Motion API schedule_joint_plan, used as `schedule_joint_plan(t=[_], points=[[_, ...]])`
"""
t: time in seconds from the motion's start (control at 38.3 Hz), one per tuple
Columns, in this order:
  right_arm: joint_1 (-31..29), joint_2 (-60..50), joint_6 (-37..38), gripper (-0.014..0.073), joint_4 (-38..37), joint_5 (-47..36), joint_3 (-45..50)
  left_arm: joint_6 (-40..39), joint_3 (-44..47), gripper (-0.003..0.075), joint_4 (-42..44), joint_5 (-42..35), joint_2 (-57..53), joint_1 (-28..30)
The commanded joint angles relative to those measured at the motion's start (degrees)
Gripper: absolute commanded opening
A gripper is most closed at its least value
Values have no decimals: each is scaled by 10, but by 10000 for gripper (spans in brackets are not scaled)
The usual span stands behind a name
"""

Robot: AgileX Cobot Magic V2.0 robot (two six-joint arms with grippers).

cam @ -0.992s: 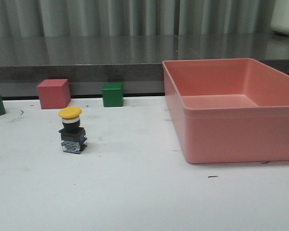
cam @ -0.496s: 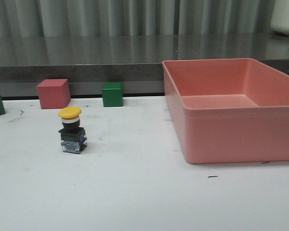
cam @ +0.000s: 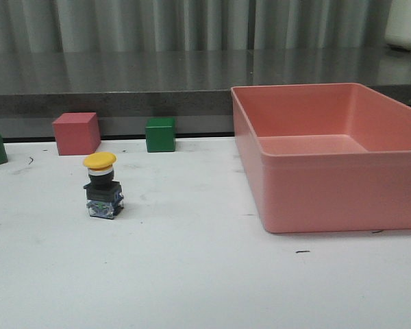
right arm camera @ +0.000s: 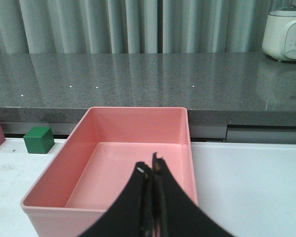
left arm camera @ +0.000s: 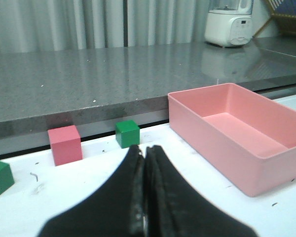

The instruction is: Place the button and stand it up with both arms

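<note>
Button (cam: 102,186) upright on white table (cam: 192,274), yellow cap up, base down, fwd of pink cube (cam: 76,133) and green cube (cam: 160,134), well left of pink bin (cam: 329,192). Left gripper (left arm camera: 144,150) fingers pressed together, nothing held. Right gripper (right arm camera: 149,170) likewise closed, empty, facing bin. No arm in front view.

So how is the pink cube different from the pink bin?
The pink cube is a small solid block; the pink bin is far larger, hollow and open-topped. The cube sits at the table's back left, the bin on the right. Both share the same pink colour and rest on the white table.
</note>
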Motion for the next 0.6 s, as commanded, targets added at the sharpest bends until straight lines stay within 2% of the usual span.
schedule_joint_plan(t=[0.0, 0.18, 0.37, 0.55, 0.57], points=[[-4, 4, -5, -63, -9, -51, -16, -4, 32, -20, -14, -41, -47, 31], [-4, 4, -5, -63, -9, -51, -16, -4, 110, -20, -33, -41, -131, 124], [-4, 4, -5, -63, -9, -51, -16, -4, 156, -20, -34, -66, -129, 224], [-4, 4, -5, -63, -9, -51, -16, -4, 201, -20, -34, -120, -129, 286], [-4, 4, -5, -63, -9, -51, -16, -4, 201, -20, -34, -110, -129, 292]])
